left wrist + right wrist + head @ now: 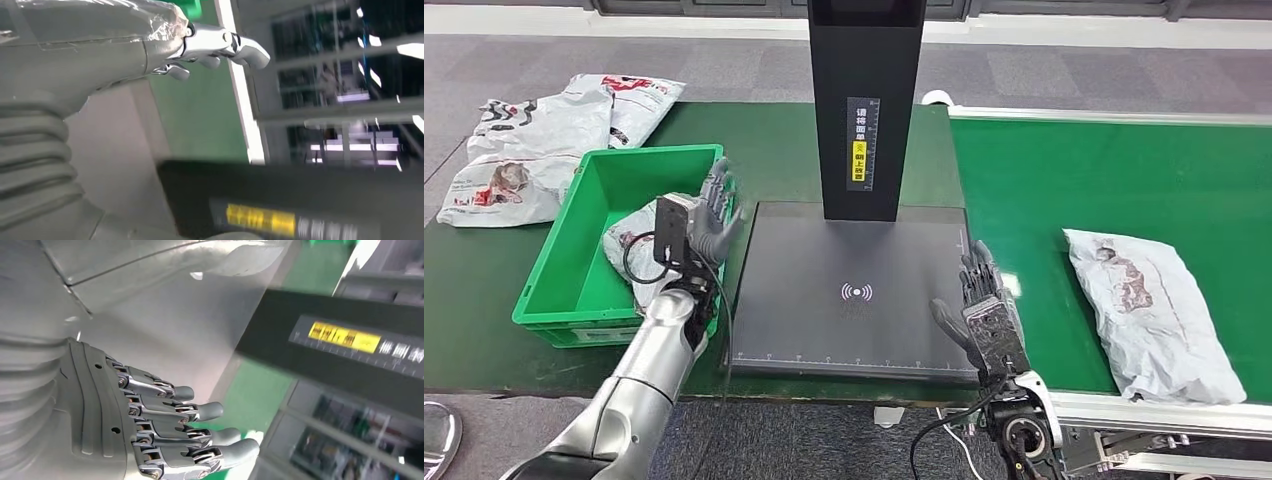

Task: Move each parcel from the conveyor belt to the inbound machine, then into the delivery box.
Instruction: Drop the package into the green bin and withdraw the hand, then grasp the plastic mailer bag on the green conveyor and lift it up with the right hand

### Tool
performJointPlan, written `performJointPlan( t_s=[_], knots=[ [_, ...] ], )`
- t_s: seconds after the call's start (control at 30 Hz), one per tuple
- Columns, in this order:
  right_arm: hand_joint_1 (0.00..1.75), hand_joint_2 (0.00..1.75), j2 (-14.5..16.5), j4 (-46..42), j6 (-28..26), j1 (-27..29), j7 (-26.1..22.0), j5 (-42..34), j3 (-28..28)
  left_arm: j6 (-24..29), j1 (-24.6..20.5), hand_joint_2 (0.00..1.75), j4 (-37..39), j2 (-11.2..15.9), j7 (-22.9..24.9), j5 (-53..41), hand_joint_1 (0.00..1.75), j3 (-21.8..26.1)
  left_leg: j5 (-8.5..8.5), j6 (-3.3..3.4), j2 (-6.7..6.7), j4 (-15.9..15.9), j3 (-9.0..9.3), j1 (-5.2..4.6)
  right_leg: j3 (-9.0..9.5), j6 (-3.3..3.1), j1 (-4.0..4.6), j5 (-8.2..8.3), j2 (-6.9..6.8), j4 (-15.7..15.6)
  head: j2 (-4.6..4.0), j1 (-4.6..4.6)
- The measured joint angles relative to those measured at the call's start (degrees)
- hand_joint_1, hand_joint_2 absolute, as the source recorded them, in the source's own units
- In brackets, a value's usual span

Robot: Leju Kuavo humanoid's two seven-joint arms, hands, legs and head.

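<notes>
The green conveyor belt (1024,190) is on the right w/ one white parcel (1152,310) lying on it. The black inbound machine (854,290) is in the middle, its plate bare. The green delivery box (584,235) on the left has a parcel inside (629,245). Left hand (709,215) is spread, holding nothing, at the box's right rim. Right hand (984,310) is also spread & holds nothing, at the plate's right edge, apart from the belt parcel

Silver arms w/ black cables at wrists; left hand (707,222) & right hand (984,310) had dark metal fingers, grey ribbed wrist covers, small screws.
</notes>
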Motion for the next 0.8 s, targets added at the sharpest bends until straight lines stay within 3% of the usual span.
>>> performJointPlan(
  t_s=[0.13,0.3,0.47,0.67,0.8],
  knots=[
    [0.00,1.75,0.0,0.6,-3.7,-0.5,0.1,3.3,-0.7,0.5,3.3,1.75,-2.3,-1.3,-0.1,-0.4,0.00,-6.4,-0.01,0.01,-0.03,0.0,-0.03,0.01,-0.02,0.03,0.02,-0.04,-0.07,0.0,0.00,0.00],
    [0.00,1.75,0.0,1.6,-8.2,-1.1,0.8,7.7,-1.5,0.6,4.3,1.75,-2.5,-2.7,-0.2,-0.9,0.00,-12.4,-0.01,0.01,-0.02,0.0,-0.03,0.01,-0.01,0.03,0.01,-0.03,-0.05,0.0,0.00,0.00],
    [0.00,1.75,0.0,2.4,-10.6,-1.2,1.5,9.9,-2.0,0.9,4.5,1.75,-2.2,-3.3,-0.2,-0.9,0.00,-14.7,-0.01,0.01,-0.01,0.0,-0.02,0.01,-0.02,0.03,0.01,-0.03,-0.01,0.0,0.00,0.00],
    [0.00,1.75,-0.5,5.3,-21.4,-2.4,4.5,20.3,-4.0,3.3,4.4,1.75,1.0,-4.8,-1.5,0.0,0.00,-16.1,-0.01,0.01,-0.01,0.0,-0.03,0.00,-0.02,0.03,0.00,-0.03,-0.02,0.0,0.00,0.00],
    [0.00,1.75,-1.1,7.4,-22.9,-3.0,4.8,22.0,-5.1,3.6,4.4,1.75,2.8,-5.5,-1.9,0.3,0.00,-16.6,-0.01,0.01,0.00,0.0,-0.03,-0.02,-0.02,0.04,-0.02,-0.03,0.01,0.0,0.02,0.01]
  ],
)
